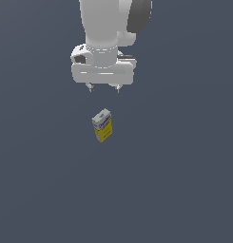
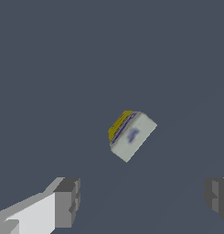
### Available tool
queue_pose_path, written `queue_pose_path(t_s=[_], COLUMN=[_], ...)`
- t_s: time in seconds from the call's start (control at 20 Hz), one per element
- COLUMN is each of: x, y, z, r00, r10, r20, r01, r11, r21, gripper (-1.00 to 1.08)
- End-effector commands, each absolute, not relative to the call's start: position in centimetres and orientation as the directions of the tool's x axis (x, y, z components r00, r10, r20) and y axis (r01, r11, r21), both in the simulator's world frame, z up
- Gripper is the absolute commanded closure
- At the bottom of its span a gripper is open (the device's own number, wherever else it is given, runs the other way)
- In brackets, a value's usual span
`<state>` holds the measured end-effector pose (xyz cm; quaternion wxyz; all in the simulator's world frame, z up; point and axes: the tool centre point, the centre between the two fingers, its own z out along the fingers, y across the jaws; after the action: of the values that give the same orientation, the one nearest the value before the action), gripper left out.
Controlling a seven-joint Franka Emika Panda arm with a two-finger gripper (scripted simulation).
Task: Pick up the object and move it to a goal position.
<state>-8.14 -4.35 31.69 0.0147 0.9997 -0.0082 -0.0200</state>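
A small rectangular carton [image 1: 102,126] stood upright on the flat, matte slate-grey bench [image 1: 184,190], nearest the exterior camera and alone on that bare surface. Its lower part was yellow, its upper part white-grey with blurred blue-purple print; its edges were crisp and boxy. It sat turned at an angle, one corner facing the exterior view. In the wrist view the carton [image 2: 130,135] showed mainly its pale top face with a smudge of blue print, a sliver of yellow side along one edge.

Above and behind it hung the gripper [image 1: 104,88], white and smooth like moulded plastic, its broad crossbar wider than the carton. The jaws were spread apart and empty, with only short dark tips showing beneath the bar. In the wrist view the grey, blocky fingers [image 2: 67,201] stood well apart, the carton lying beyond the gap between them, untouched.
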Motion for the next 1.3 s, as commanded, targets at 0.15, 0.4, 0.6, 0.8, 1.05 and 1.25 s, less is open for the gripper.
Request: queue_pose_path(t_s=[0.15,0.4,0.6,0.8,1.05,1.25], x=[-8.2,-8.0,-7.8,-7.6,-7.4,-7.3], y=[-4.5,-4.7,-4.8,-5.0,-5.4,-5.7], z=[31.7,31.0,30.0,28.6,26.3,24.3], r00=[0.999,0.998,0.993,0.981,0.948,0.905], r10=[-0.021,-0.059,-0.114,-0.191,-0.317,-0.424], r20=[-0.04,-0.036,-0.032,-0.026,-0.017,-0.011], r01=[-0.02,-0.058,-0.113,-0.19,-0.317,-0.424], r11=[-0.999,-0.998,-0.993,-0.981,-0.948,-0.905], r21=[0.031,0.03,0.028,0.024,0.018,0.013], gripper=[-0.92,-0.92,-0.92,-0.92,-0.92,-0.92])
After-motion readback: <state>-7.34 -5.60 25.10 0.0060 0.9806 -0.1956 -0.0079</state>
